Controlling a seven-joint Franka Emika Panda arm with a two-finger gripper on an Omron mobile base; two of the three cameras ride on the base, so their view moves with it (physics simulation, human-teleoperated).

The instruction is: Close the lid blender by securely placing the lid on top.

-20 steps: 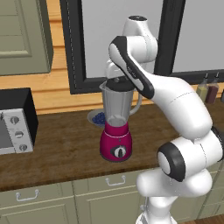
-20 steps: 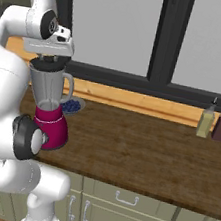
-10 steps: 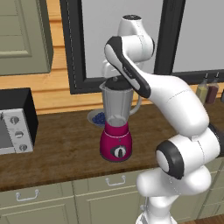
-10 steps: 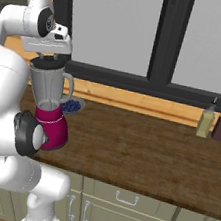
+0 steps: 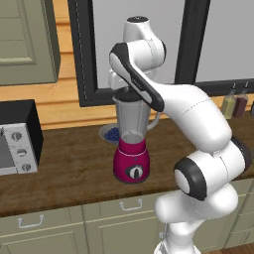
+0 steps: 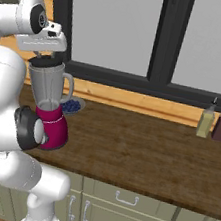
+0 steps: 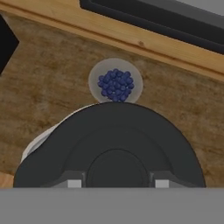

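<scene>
The blender (image 5: 132, 130) is a clear greyish jar on a magenta base with a black dial, standing on the wooden counter; it also appears as the blender (image 6: 49, 104). The round black lid (image 7: 109, 140) sits right at the jar's mouth, and I also see the lid (image 6: 45, 62) from the right. My gripper (image 7: 117, 181) comes down from above and is shut on the lid's raised centre, one fingertip (image 7: 74, 183) on each side. A pale sliver of jar rim (image 7: 38, 142) peeks out left of the lid. Whether the lid is pressed fully home I cannot tell.
A bowl of blueberries (image 7: 115, 83) stands just behind the blender near the window sill. A silver toaster oven (image 5: 15, 141) is at the counter's left. Two bottles (image 6: 213, 121) stand at the back right. Bare wooden counter (image 6: 142, 148) stretches right of the blender.
The arm's upper joints have swung slightly to the left. The hand with the lid stays over the jar's mouth, and the blender has not moved.
</scene>
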